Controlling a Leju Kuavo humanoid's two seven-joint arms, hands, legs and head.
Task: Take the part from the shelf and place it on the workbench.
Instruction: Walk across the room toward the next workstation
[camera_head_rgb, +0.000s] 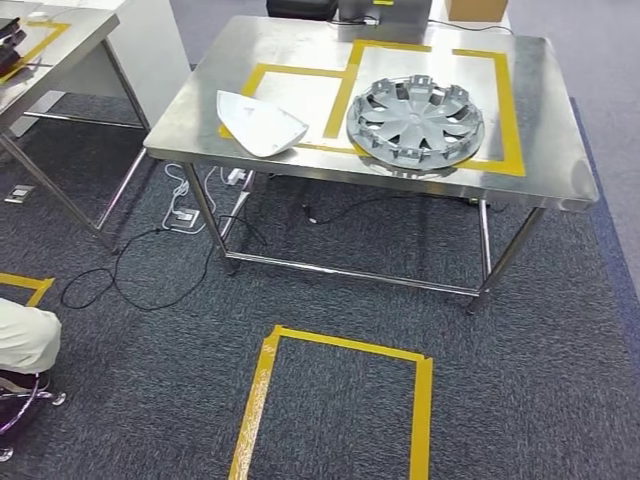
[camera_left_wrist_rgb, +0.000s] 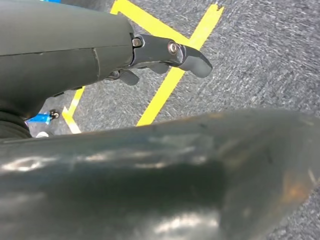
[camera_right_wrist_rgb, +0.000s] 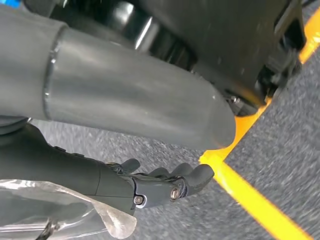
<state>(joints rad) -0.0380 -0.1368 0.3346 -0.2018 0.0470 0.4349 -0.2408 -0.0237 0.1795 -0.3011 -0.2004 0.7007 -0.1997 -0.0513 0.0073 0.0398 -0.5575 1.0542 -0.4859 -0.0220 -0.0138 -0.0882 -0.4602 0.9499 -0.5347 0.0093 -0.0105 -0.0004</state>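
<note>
Steel workbench (camera_head_rgb: 543, 120) already loaded: wheel cover (camera_head_rgb: 415, 120) and white part (camera_head_rgb: 260, 125) laid inside yellow tape outlines. Left hand (camera_left_wrist_rgb: 166, 52) and right hand (camera_right_wrist_rgb: 162, 185) hung empty, fingers loosely apart. Placing judged finished; next, another shelf pickup.

Dark grey carpet floor (camera_head_rgb: 543, 370) marked with a yellow tape rectangle (camera_head_rgb: 340, 345); a further tape corner (camera_head_rgb: 30, 285) lies at the left edge. A stainless-steel table (camera_head_rgb: 543, 165) on tubular legs (camera_head_rgb: 207, 215) carries yellow tape outlines (camera_head_rgb: 513, 120) on its reflective top. A black cable (camera_head_rgb: 132, 270) and a white power strip (camera_head_rgb: 183, 215) lie beneath. A second steel table (camera_head_rgb: 68, 45) stands at upper left.
</note>
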